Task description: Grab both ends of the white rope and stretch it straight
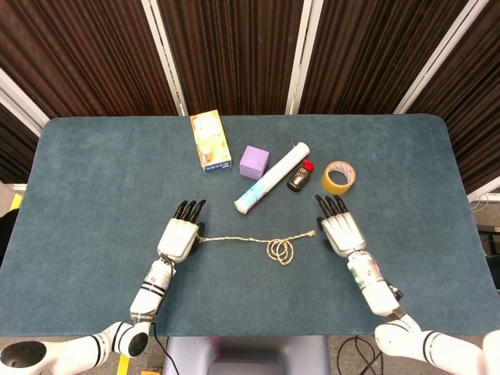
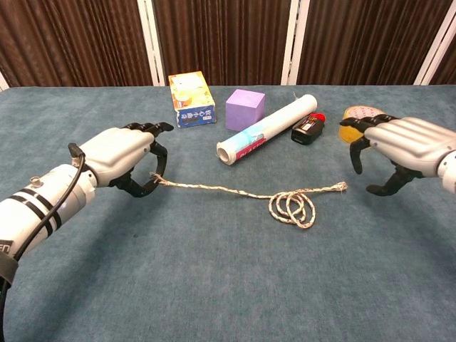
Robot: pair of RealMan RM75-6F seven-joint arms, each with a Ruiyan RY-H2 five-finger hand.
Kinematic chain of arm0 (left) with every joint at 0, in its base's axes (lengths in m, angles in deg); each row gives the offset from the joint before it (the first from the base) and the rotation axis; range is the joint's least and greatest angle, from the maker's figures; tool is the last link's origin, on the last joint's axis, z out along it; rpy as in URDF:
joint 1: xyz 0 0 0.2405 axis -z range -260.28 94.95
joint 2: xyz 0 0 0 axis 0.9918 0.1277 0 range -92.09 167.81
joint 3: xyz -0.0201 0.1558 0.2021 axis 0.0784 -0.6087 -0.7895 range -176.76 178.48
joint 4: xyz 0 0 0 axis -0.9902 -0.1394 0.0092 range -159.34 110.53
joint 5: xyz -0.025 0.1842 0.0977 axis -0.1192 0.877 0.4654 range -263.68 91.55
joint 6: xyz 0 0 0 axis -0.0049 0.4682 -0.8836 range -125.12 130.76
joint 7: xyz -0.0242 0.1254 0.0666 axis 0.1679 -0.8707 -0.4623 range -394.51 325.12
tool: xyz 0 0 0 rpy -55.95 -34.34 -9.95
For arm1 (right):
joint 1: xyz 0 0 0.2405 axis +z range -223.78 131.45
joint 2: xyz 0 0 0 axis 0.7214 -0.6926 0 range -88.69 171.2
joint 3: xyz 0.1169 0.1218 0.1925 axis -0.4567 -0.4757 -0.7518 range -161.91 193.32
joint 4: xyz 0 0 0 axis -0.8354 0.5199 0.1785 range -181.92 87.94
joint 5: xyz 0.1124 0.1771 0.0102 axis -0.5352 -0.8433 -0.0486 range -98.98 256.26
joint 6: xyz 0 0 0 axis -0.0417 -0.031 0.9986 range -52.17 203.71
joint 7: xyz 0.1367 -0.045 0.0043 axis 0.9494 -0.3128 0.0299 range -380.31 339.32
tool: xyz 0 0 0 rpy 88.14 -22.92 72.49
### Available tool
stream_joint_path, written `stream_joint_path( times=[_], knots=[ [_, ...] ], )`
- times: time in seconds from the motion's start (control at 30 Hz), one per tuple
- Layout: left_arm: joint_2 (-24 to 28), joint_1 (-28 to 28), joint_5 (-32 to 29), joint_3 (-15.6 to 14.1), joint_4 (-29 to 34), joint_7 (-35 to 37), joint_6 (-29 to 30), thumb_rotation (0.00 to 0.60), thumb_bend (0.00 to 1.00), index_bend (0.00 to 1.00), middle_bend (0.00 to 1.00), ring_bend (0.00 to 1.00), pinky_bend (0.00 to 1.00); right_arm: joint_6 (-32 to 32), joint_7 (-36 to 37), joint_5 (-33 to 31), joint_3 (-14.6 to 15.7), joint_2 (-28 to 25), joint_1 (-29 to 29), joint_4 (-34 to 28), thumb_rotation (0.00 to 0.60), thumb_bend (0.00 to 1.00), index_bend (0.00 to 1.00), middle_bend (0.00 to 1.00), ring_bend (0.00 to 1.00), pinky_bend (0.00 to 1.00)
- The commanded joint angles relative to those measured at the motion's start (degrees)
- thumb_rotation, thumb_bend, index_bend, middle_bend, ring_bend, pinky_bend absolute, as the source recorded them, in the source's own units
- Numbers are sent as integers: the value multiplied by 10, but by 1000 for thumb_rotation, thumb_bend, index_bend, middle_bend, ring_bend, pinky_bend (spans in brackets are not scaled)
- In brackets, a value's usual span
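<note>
Rope (image 2: 242, 191) is looking like rough, twisted, matt fibre with a frayed end. Table (image 1: 101, 172) is showing matt teal cloth with a felt-like nap. Both hands, left (image 2: 121, 153) and right (image 2: 406, 146), are showing smooth, slightly glossy white plastic shells with black fingers. Tape (image 1: 337, 177) is looking glossy yellow. Tube (image 1: 272, 179) is looking like rolled paper. Cube (image 1: 254, 162) is looking matt purple. Box (image 1: 210, 141) is looking like printed cardboard.

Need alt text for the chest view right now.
The left hand pinches one end of the white rope; the right hand hovers open beside the free end. The rope lies coiled mid-length on the blue table.
</note>
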Motion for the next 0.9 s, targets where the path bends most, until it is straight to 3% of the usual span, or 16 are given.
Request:
stream_joint_path(
  times=[0.03,0.5,0.9],
  knots=[
    [2,0,-2,0,1,0,-1,600,438,598,26,0,84,-7,1,-9,-2,19,12,18,600,381,615,83,0,0],
    [9,2,-3,-3,1,6,-8,600,435,595,28,0,84,-38,6,-48,-11,66,48,74,600,396,603,87,0,0],
    [16,3,-7,-5,5,4,-11,600,440,595,28,0,84,-42,4,-67,-9,76,61,78,600,418,668,112,0,0]
  ],
)
